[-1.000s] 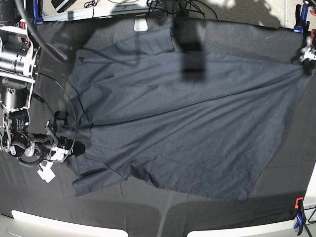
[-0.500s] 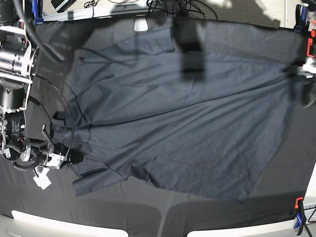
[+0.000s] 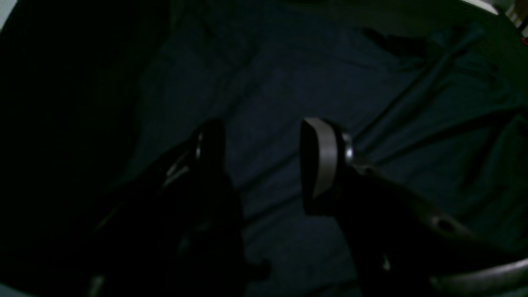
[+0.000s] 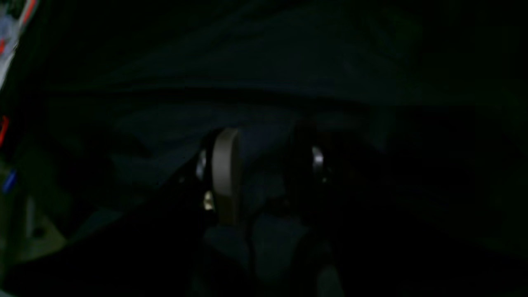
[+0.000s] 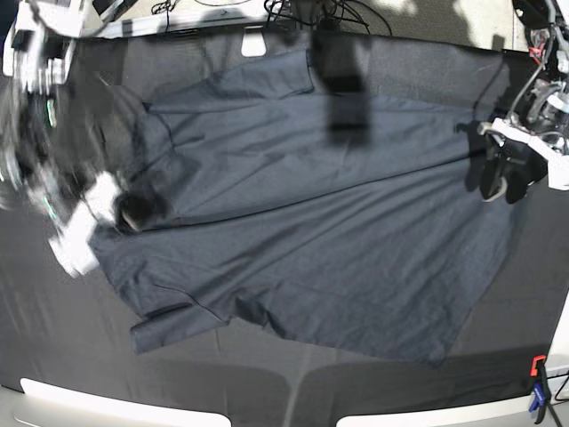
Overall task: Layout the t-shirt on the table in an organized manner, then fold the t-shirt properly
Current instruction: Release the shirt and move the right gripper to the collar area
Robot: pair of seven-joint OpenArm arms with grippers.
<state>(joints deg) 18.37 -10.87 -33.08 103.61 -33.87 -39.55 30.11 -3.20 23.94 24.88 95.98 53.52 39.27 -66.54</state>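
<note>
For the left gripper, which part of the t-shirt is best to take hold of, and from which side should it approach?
Probably the hem edge of the t-shirt at the base view's right end, just beside the left gripper. The cloth lies flat there with its border exposed on the black table, so coming down from above and the outer side lets one finger slide under the edge. The gripper looks open.

t-shirt (image 5: 302, 231) spread across table (image 5: 267, 382), bare margin along near edge, clamp (image 5: 537, 384) at corner

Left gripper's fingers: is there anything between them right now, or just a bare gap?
Nothing held: the left wrist view shows the left gripper open above the t-shirt.
</note>
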